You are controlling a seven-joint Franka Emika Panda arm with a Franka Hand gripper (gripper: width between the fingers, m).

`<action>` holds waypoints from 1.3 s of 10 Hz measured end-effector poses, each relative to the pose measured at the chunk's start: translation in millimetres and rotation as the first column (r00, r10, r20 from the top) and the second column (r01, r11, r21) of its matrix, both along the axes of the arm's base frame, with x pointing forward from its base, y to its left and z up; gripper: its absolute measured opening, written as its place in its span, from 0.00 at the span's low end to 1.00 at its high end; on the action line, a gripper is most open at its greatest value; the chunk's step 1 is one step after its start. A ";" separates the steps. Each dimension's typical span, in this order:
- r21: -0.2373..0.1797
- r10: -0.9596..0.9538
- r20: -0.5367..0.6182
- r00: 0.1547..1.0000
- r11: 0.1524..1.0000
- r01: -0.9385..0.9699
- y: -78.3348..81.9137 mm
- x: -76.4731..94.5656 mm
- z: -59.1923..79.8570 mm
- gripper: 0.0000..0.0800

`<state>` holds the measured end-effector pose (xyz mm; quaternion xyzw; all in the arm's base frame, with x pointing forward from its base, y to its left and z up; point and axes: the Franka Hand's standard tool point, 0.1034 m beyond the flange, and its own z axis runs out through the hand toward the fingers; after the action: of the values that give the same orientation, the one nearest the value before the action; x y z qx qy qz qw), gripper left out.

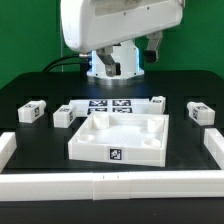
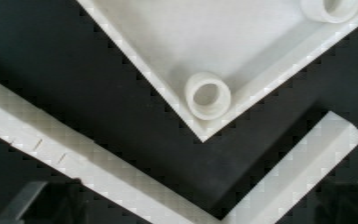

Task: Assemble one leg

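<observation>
Here, the leg (image 1: 35, 112) (stubby, white, tagged) lies untouched on the table; the end effector (image 2: 185, 212) gapes empty.

A large white square panel (image 1: 92, 150) with raised rims sits mid-table, a black-and-white tag (image 1: 115, 154) on its near wall. Seen close in the wrist view, the panel corner (image 2: 194, 40) holds a round, ring-shaped boss (image 2: 208, 96). Just past the panel's far edge the marker board (image 1: 108, 105) lies flat, showing several tags. The table (image 1: 30, 138) is black. A low white rail (image 1: 110, 186) runs along the near edge, joined by a left rail piece (image 1: 6, 148) and a right rail piece (image 1: 213, 148). Behind stands a green backdrop (image 1: 20, 40).
</observation>
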<state>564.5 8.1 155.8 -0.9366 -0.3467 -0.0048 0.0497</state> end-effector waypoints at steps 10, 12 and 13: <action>-0.018 0.287 0.057 0.956 0.958 -0.286 -16.8 -37.7 -22.8 0.81; -0.013 0.282 0.048 0.958 0.959 -0.282 -16.7 -48.4 -32.0 0.81; -0.013 0.282 0.050 0.958 0.959 -0.282 -16.8 -46.6 -30.8 0.81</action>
<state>517.9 -8.8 124.9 -0.8773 -0.4780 -0.0208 0.0380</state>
